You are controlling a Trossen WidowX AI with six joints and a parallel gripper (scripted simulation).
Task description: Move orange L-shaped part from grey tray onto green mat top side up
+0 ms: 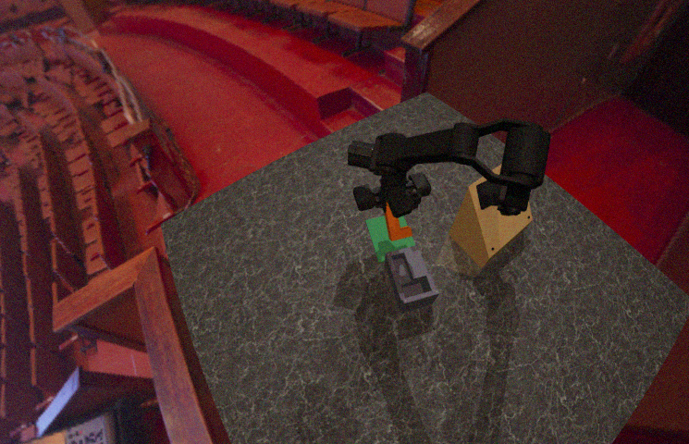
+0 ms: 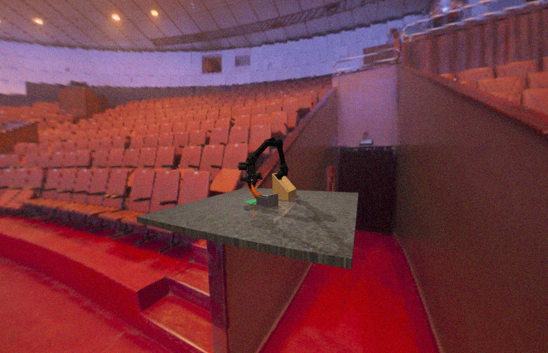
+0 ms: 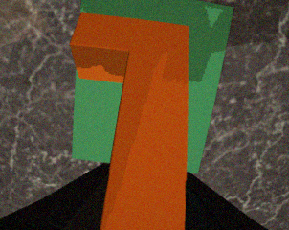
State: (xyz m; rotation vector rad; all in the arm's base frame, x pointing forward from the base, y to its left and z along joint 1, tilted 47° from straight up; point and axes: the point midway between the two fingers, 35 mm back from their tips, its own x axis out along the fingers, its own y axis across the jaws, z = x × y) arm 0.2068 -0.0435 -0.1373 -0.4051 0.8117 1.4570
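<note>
Orange L-shaped part (image 1: 395,226) hangs clamped by its long end in the gripper (image 1: 393,204), tilted steeply with the L end pointing down over the green mat (image 1: 378,238) directly below; whether it touches the mat is unclear. Just beyond the mat sits the grey tray (image 1: 411,276), pocket vacant.

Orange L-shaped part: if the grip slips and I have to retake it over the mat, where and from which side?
Grip the orange L-shaped part on its long straight bar, from above, where the gripper pinches it now. The bar's flat parallel sides suit the fingers; the L end hangs low over the green mat, leaving the upper end free.
</note>
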